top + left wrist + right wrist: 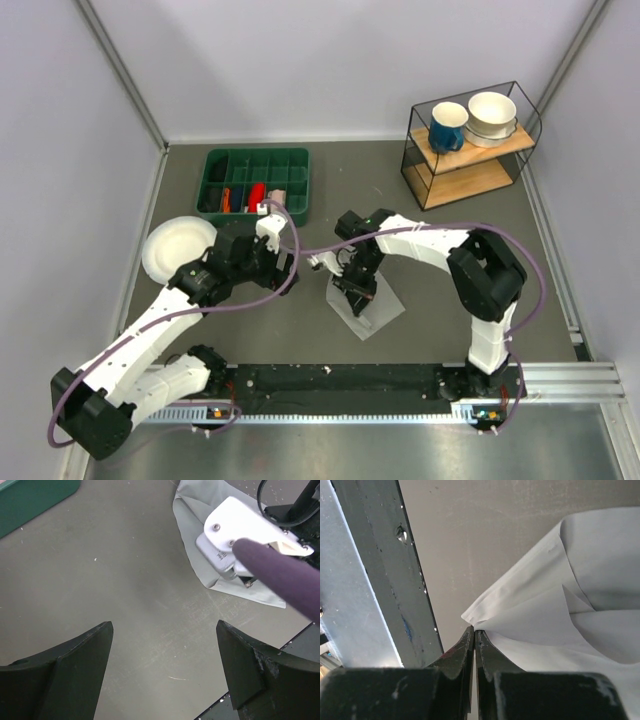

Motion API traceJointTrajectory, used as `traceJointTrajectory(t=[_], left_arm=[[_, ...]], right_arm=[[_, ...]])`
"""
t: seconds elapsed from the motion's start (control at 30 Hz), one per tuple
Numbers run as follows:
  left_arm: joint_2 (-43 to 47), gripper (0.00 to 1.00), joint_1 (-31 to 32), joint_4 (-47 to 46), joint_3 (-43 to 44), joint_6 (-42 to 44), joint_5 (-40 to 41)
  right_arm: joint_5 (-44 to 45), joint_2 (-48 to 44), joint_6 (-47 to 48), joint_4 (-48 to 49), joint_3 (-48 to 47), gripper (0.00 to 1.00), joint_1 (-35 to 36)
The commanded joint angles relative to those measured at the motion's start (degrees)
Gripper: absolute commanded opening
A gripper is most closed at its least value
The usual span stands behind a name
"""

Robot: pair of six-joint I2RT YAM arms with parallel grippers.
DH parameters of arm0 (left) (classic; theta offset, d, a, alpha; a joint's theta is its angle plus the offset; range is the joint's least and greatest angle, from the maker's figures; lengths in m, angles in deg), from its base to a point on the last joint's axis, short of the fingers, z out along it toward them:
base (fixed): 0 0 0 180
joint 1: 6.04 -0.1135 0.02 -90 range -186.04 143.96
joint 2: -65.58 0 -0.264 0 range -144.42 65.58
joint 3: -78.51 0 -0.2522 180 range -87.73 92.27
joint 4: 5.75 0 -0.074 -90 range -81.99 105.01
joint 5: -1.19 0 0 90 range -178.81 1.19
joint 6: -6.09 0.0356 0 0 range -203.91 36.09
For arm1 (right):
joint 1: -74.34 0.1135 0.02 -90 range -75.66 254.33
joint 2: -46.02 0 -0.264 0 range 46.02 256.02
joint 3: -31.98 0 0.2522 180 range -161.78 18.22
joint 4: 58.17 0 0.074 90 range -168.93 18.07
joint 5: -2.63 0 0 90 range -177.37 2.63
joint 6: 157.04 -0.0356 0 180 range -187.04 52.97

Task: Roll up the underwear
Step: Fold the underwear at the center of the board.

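The underwear is a light grey cloth lying partly folded on the dark table, just in front of the arms' bases. My right gripper points down at its left part. In the right wrist view this gripper is shut, with a raised corner fold of the underwear pinched at its tips. My left gripper hovers to the left of the cloth. Its jaws stand wide open over bare table with nothing between them. From there the underwear shows at upper right, partly hidden by the right wrist's white housing.
A green compartment tray with small cloth rolls stands at the back left, its corner also in the left wrist view. A white plate lies left. A wire shelf with mug and bowls stands back right. A metal rail runs along the near edge.
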Motion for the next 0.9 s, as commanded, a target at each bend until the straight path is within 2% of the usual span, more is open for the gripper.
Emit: traceJointTrajectory(t=[0.0,0.23,0.33,0.37,0.47,0.53,0.63,0.73,0.87], left_arm=[[0.34,0.90,0.10,-1.23,-0.30,0.85,0.05],[0.34,0.90,0.10,-1.32,-0.47,0.85,0.49],[0.17,0.90,0.10,-1.23,-0.47,0.93,0.67],[0.17,0.90,0.10,-1.23,-0.47,0.93,0.67],[0.17,0.90,0.10,-1.15,-0.47,0.93,1.11],[0.34,0.90,0.10,-1.15,-0.56,0.76,1.29],[0.34,0.90,0.10,-1.32,-0.65,0.58,0.76],[-0.27,0.90,0.10,-2.29,-0.74,-0.03,-1.87],[-3.95,0.90,0.10,-5.09,-0.74,-1.53,-8.28]], right_arm=[[-1.15,1.46,0.45,0.58,-2.74,0.00,3.46],[-0.80,3.39,0.37,0.76,-3.44,0.00,4.16],[-2.81,4.79,0.28,0.41,-4.32,0.14,4.25],[-5.08,5.15,0.45,0.15,-4.84,0.23,4.25],[-11.23,5.68,2.38,-3.01,-6.68,0.33,4.25],[-12.31,4.19,4.57,-4.94,-7.66,0.39,4.25],[-9.77,-0.01,5.37,-5.48,-6.96,0.42,3.11],[-5.82,-3.28,3.63,-3.47,-4.42,0.41,-2.85],[7.33,-9.78,-0.16,3.47,2.69,0.42,-14.70]])
